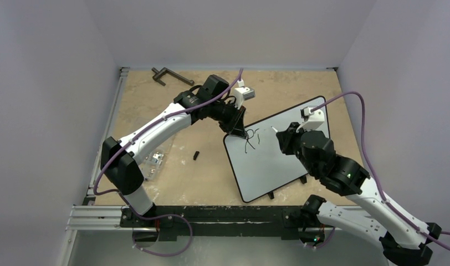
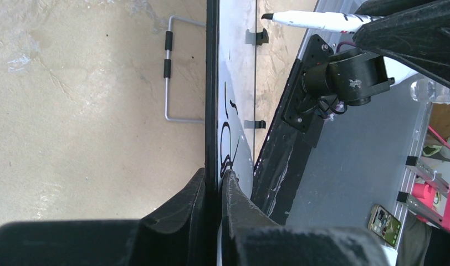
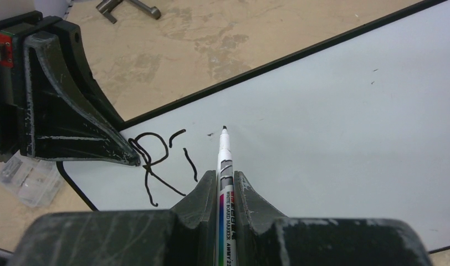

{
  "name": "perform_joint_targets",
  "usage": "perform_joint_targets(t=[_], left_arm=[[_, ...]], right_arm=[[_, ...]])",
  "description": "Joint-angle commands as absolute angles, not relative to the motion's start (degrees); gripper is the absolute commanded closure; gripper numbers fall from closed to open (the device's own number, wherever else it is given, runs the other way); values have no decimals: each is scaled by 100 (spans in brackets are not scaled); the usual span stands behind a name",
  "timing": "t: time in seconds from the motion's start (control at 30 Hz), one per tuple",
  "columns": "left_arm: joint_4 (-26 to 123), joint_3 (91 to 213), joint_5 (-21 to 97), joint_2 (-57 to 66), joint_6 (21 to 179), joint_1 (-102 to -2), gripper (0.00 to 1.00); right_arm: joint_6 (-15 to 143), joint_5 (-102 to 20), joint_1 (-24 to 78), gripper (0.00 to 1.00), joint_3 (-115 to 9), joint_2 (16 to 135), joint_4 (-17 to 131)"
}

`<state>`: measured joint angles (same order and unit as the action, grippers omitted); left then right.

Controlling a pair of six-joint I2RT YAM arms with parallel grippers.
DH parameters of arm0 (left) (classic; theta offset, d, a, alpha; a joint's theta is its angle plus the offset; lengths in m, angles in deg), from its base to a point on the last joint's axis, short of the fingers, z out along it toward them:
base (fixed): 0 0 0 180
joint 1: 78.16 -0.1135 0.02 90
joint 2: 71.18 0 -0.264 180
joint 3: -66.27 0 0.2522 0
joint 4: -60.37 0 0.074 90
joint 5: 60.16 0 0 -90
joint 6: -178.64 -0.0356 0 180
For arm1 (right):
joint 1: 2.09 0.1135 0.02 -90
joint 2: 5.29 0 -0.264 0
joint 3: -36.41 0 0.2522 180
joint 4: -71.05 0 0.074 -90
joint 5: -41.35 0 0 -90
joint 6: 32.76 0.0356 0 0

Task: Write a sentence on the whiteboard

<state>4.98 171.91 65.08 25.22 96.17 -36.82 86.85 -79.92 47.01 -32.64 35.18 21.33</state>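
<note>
the whiteboard (image 1: 278,158) stands propped at a slant on the desk (image 1: 184,183) right of centre, turned at an angle, with its near edge towards the right arm's base. the left fingers (image 2: 227,188) are pinching its black rim at the far left corner, one finger on each face. judging by that hold, the job is to steady the board so it does not slide or swivel under the pen's push.

the right fingers (image 3: 240,191) are pressed onto a marker (image 3: 224,160), gripped low on the barrel, so the tip sticks out ahead of them and the wrist camera can see it. the tip points at bare white just right of the first strokes. whether it touches the surface i cannot tell; from the left wrist view it looks slightly lifted.

the sentence (image 3: 159,160) is barely begun: a looping capital and a short stroke or two, beside the held corner. starting there leaves the rest of the board free for the rest of the line.
</note>
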Motion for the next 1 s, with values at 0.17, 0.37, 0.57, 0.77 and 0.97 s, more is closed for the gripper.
perform_joint_targets(t=[0.17, 0.37, 0.57, 0.77, 0.97], left_arm=[[823, 17127, 5807, 2244, 9278, -3718, 100], [821, 17127, 5823, 2242, 9282, -3720, 100], [821, 17127, 5840, 2242, 9287, -3720, 100], [825, 17128, 5849, 2238, 9286, -3717, 100], [825, 17135, 5849, 2245, 9286, -3718, 100]], right_arm=[[8655, -8379, 4686, 100, -3291, 3572, 2180], [8570, -8329, 4686, 100, -3308, 3757, 2357], [8525, -8289, 4686, 100, -3282, 3889, 2498], [8492, -8123, 4691, 100, -3210, 3979, 2654], [8532, -7915, 4686, 100, -3088, 3938, 2733]])
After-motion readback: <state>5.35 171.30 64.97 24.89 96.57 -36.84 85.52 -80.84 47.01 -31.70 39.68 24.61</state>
